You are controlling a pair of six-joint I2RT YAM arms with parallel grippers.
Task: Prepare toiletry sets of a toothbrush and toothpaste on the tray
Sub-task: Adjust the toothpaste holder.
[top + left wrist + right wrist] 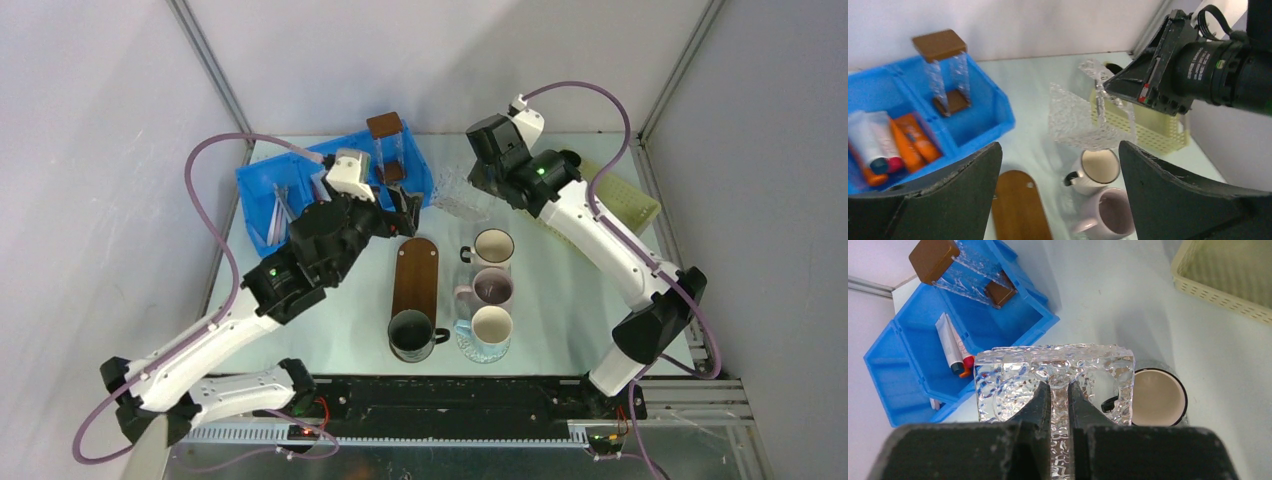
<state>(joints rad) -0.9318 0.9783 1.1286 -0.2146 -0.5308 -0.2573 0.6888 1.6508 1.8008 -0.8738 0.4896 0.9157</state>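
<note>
we're at the back of the table now, walls close on three sides. the open room is on the right, between the row of mugs and the yellow basket by the right edge. the blue bin fills the back left corner.

the left gripper hangs just past the bin's front rim, over the far end of the wooden tray, fingers spread wide with nothing between them. the right gripper is pinched tight on one wall of a clear textured box, just behind the white mug. the box looks lifted off the surface.

hard to read: from above, the left arm covers much of the bin and the held box is only a faint shimmer. in the left wrist view the picture's bottom edge cuts off the tray's near part.

containers: the toothpaste tubes, orange and white, lie side by side in one bin compartment. the toothbrush handles lie in the leftmost one, and a brown-lidded box stands in the right one. both kinds are in the bin, not on the tray. a black mug sits at the tray's near end, and a pink mug stands just right of the tray.
</note>
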